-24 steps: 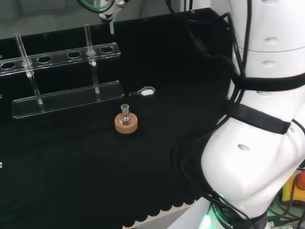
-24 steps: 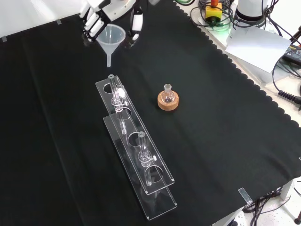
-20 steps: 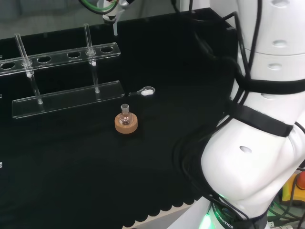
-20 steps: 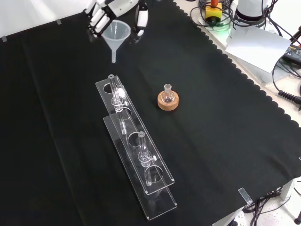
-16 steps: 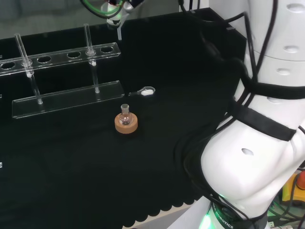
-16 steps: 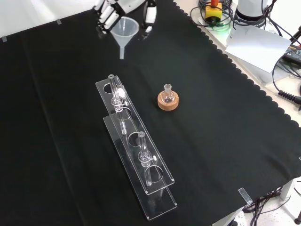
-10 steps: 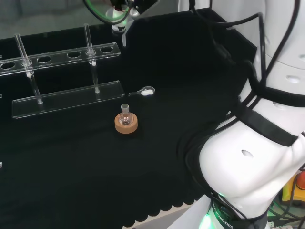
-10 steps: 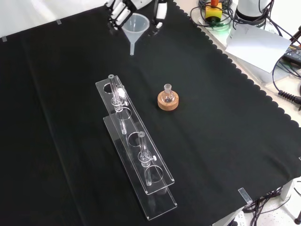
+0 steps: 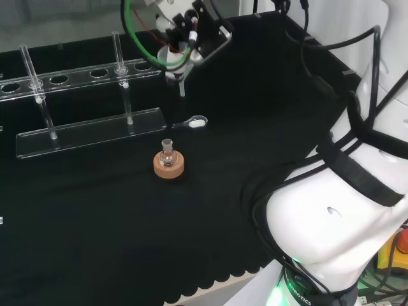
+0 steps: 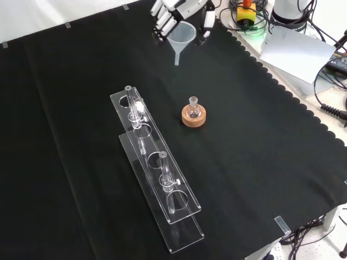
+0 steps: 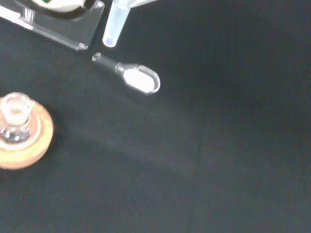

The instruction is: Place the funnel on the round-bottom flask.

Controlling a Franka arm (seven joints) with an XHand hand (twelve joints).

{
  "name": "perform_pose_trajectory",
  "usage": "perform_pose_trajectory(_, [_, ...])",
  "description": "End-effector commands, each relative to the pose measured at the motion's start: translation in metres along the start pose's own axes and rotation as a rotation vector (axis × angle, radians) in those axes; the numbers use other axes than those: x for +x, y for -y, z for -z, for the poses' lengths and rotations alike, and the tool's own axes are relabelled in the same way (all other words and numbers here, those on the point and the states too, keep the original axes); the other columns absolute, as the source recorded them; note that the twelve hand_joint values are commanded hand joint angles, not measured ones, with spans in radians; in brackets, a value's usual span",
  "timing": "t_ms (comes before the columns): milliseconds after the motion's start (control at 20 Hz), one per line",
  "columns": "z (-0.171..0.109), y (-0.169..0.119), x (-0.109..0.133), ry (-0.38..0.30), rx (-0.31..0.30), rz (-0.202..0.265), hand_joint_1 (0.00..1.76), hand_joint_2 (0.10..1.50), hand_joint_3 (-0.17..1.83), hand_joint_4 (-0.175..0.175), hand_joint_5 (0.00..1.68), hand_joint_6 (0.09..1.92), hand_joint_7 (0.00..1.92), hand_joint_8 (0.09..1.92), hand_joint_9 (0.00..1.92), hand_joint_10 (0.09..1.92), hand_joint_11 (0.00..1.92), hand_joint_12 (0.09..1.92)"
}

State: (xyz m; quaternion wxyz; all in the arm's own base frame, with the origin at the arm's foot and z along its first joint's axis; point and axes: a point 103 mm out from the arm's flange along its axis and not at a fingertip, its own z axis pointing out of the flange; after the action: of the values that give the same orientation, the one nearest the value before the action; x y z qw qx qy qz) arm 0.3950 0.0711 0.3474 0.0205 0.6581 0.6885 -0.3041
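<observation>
Clear funnel (image 10: 181, 37) hanging stem-down in the air above the table (image 10: 260, 135), hand (image 10: 176, 10) pinching its rim between fingers and thumb, round-bottom flask (image 10: 193, 109) sitting upright in cork ring (image 10: 194, 117) well apart, test-tube rack (image 10: 157, 173) lying alongside in the front view.

I see a clear plastic test-tube rack (image 10: 157, 173) holding two glass tubes on the black-clothed bench (image 10: 260, 141), a small clear spoon (image 9: 193, 122) beside it.
</observation>
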Motion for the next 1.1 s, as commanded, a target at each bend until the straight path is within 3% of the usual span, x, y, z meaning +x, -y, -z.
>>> perform_pose_trajectory(50, [-0.017,0.003,0.02,-0.033,-0.008,0.004,0.89,0.78,0.66,-0.016,0.76,0.67,0.64,0.64,0.97,0.42,0.65,1.18])
perform_pose_trajectory(1100, [-0.045,-0.018,0.059,-0.025,0.043,0.055,0.88,0.79,0.66,-0.021,0.76,0.68,0.64,0.65,0.98,0.4,0.67,1.17])
